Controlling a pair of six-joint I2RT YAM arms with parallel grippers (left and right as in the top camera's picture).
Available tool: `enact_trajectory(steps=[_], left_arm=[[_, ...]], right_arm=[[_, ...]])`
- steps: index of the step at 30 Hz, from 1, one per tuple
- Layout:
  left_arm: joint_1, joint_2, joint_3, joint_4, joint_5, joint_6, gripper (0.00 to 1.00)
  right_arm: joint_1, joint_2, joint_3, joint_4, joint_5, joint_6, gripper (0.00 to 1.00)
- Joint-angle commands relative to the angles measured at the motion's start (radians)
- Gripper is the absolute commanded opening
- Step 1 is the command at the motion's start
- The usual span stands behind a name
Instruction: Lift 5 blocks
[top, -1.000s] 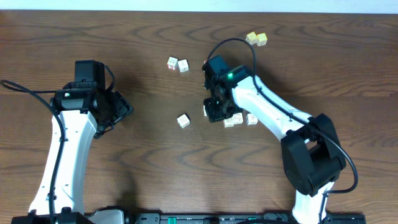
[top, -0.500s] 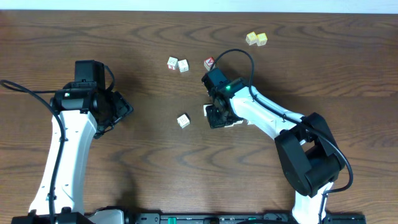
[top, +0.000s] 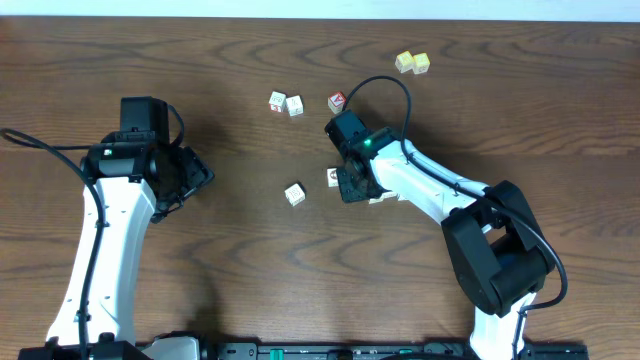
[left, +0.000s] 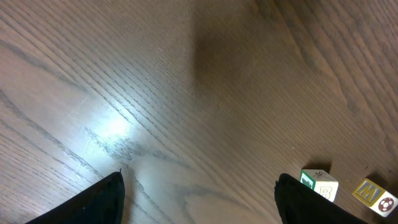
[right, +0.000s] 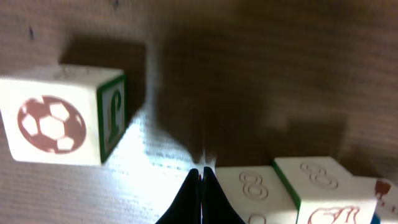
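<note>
Several whitish blocks lie on the table. Two blocks (top: 277, 101) (top: 294, 105) sit side by side at the back, and one block (top: 294, 194) lies alone in the middle. A block with a brown football (right: 56, 121) (top: 332, 176) lies just left of my right gripper (top: 350, 187). That gripper (right: 202, 173) is shut and empty, tips down on the wood, touching a block with embossed rings (right: 252, 190); another block (right: 317, 186) adjoins it. My left gripper (left: 199, 202) (top: 197, 176) stands open over bare wood, with a green-edged block (left: 319, 183) beyond its right finger.
A cube with a red-and-white top (top: 337, 101) sits behind the right gripper. Two pale yellow cubes (top: 412, 62) lie at the back right. In the left wrist view a yellow-framed cube (left: 376, 194) shows at the right edge. The right arm (top: 430, 185) covers part of the block cluster.
The right arm swung and its gripper shifted slightly right, uncovering the red-and-white cube and covering the blocks to its right. The left arm has not moved.
</note>
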Motion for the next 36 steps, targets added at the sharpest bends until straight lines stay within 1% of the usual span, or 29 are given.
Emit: enact_trajectory(steps=[1,8,13,23,27,36], left_arm=[[0.004,-0.01,0.018,-0.003,-0.005,0.006,0.77],[0.004,-0.01,0.018,-0.003,-0.005,0.006,0.78],[0.004,-0.01,0.018,-0.003,-0.005,0.006,0.78],[0.004,-0.01,0.018,-0.003,-0.005,0.006,0.78],[0.004,-0.01,0.018,-0.003,-0.005,0.006,0.78],[0.004,-0.01,0.018,-0.003,-0.005,0.006,0.78]], right_arm=[[-0.018,0.009,-0.003,0.024,0.025,0.015,0.01],[-0.02,0.009,-0.003,0.079,0.029,0.015,0.01],[-0.032,0.008,0.003,0.085,0.064,0.019,0.01],[-0.126,0.008,0.059,0.061,0.065,0.018,0.01],[-0.169,0.009,0.058,0.042,0.024,0.002,0.01],[-0.179,0.009,0.042,-0.008,0.017,-0.005,0.01]])
